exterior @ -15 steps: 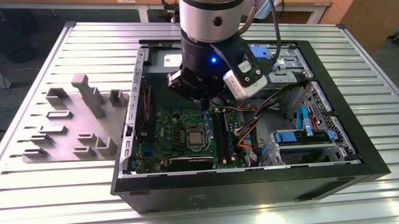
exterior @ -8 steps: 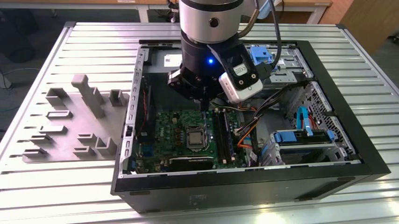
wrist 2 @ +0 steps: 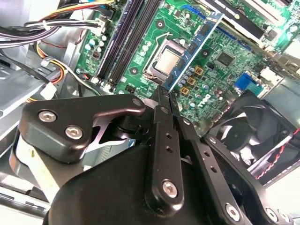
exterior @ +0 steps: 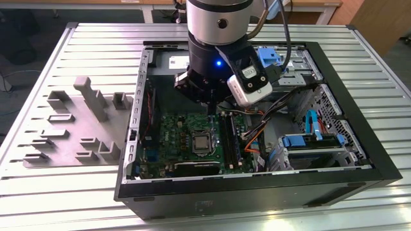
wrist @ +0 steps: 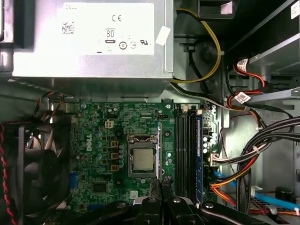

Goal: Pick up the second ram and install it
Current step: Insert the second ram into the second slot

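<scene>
Where the gripper (wrist 2: 165, 92) clamps shut on one end, the second ram (wrist 2: 194, 51) juts out over the green motherboard (wrist 2: 225, 75), near the processor (wrist 2: 167, 61). A white printed label (wrist: 108, 23) sits on the grey power supply (wrist: 47, 56) inside the black computer case (exterior: 257, 195).

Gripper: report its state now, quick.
Gripper: shut on the second ram, held above the motherboard, not seated in a slot.
</scene>
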Action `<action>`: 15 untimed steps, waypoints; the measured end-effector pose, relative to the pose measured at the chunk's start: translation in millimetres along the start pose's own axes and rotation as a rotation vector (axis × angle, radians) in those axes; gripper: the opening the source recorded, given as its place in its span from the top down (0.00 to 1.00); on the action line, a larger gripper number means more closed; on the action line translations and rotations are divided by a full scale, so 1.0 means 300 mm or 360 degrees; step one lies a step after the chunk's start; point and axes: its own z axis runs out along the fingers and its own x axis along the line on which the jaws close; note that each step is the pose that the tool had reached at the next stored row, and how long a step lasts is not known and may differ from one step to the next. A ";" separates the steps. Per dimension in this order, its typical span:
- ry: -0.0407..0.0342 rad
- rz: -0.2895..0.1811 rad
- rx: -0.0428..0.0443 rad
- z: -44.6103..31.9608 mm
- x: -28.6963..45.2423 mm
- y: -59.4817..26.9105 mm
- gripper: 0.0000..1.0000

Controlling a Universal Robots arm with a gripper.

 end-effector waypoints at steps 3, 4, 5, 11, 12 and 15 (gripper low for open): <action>0.0000 0.0000 0.0000 0.002 -0.017 0.000 0.87; 0.0000 0.0000 0.0000 0.003 -0.023 0.000 0.87; 0.0000 -0.0001 0.0000 0.004 -0.029 0.000 0.87; 0.0000 -0.0005 0.0000 0.014 -0.052 0.001 0.87; 0.0000 -0.0005 0.0000 0.018 -0.054 0.000 0.87; 0.0000 -0.0005 0.0000 0.035 -0.057 0.000 0.87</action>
